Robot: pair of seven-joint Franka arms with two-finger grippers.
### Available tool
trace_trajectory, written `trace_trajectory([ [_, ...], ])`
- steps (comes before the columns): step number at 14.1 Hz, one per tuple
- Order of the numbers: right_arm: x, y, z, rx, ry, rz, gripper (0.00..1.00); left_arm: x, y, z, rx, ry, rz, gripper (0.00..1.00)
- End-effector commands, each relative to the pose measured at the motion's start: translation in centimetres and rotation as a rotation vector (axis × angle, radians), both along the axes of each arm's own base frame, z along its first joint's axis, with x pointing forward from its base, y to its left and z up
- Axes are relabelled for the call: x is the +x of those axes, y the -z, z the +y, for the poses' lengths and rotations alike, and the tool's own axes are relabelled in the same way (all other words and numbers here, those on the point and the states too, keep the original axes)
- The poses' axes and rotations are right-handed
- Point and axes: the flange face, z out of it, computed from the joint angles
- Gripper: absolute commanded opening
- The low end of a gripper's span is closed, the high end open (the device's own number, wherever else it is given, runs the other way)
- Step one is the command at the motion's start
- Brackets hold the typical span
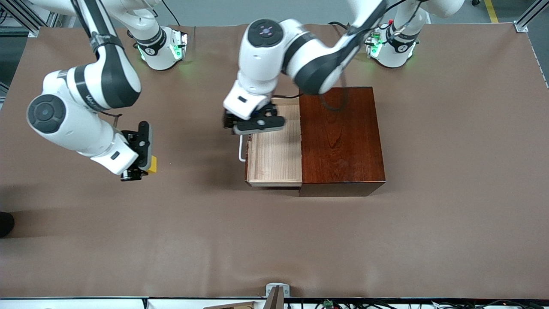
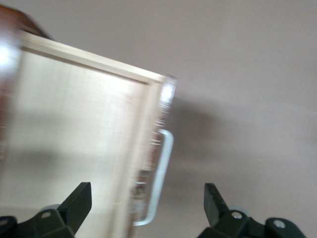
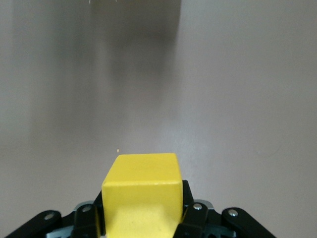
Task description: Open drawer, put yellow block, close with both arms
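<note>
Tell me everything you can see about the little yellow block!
The yellow block is a small, bright cube with plain, smooth faces and crisp edges. It is pinched in the right gripper, whose black fingers press on two of its sides. It hangs over the bare brown table, toward the right arm's end, well apart from the pulled-out drawer.

A wide table (image 1: 450, 223) covered in a plain brown sheet carries the scene. Directly on it sits a glossy reddish-brown wooden box (image 1: 341, 137), toward the left arm's end of the middle. Its light wood drawer (image 1: 276, 154) is pulled out toward the right arm's end, with a white bar handle (image 1: 241, 152) on its front. The two arm bases (image 1: 165, 47) stand along the table's edge farthest from the front camera.
</note>
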Motion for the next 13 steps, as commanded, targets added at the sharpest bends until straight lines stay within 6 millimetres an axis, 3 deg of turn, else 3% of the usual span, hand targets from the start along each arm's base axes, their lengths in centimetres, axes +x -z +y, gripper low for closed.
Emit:
trace_trajectory([
  [1,-1.2,-1.4,5.5,-0.010,-0.006,-0.023,0.00,0.7,-3.4,5.7,0.100,0.079,0.058,1.00],
  [3,-2.1,-1.0,10.1,-0.007,0.019,-0.023,0.00,2.8,-5.9,11.8,0.137,0.104,0.085,1.00],
  [7,-4.7,0.3,19.9,-0.009,0.056,-0.025,0.00,3.8,-8.5,22.4,0.174,0.166,0.093,1.00],
  [13,-6.8,3.3,29.4,-0.005,0.053,-0.019,0.00,5.2,-10.9,37.0,0.186,0.190,0.086,1.00],
])
